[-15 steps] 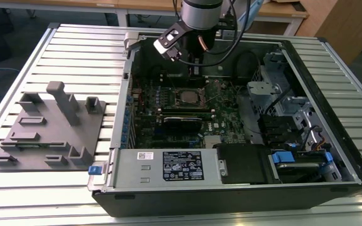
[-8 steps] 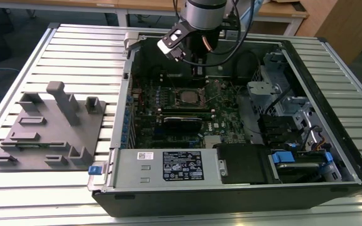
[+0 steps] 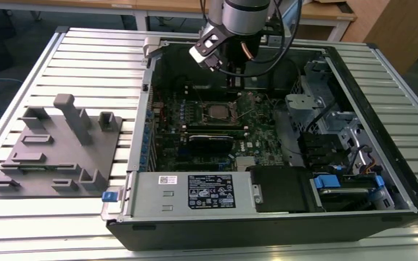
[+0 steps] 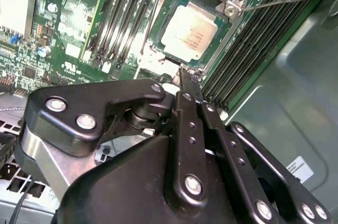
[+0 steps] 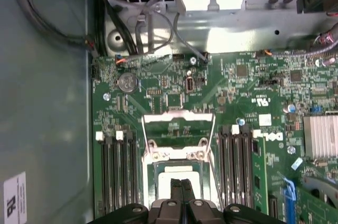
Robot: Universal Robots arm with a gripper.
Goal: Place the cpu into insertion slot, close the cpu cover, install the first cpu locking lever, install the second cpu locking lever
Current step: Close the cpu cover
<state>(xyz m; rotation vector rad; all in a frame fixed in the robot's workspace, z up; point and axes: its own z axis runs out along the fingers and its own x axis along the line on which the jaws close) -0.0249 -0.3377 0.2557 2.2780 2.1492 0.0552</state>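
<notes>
Tool [image 4: 185, 77], apparently pinched closed, hovers beside the faintly printed cpu [image 4: 189, 33].

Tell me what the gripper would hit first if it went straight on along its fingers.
Probably the metal rim of the insertion slot, right beside the cpu lying in it: in the second wrist view the shut gripper aims at that edge. Depth is unclear.

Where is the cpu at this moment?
In the second wrist view, the cpu lies in its socket, between two banks of memory slots, just ahead of the end effector.
</notes>
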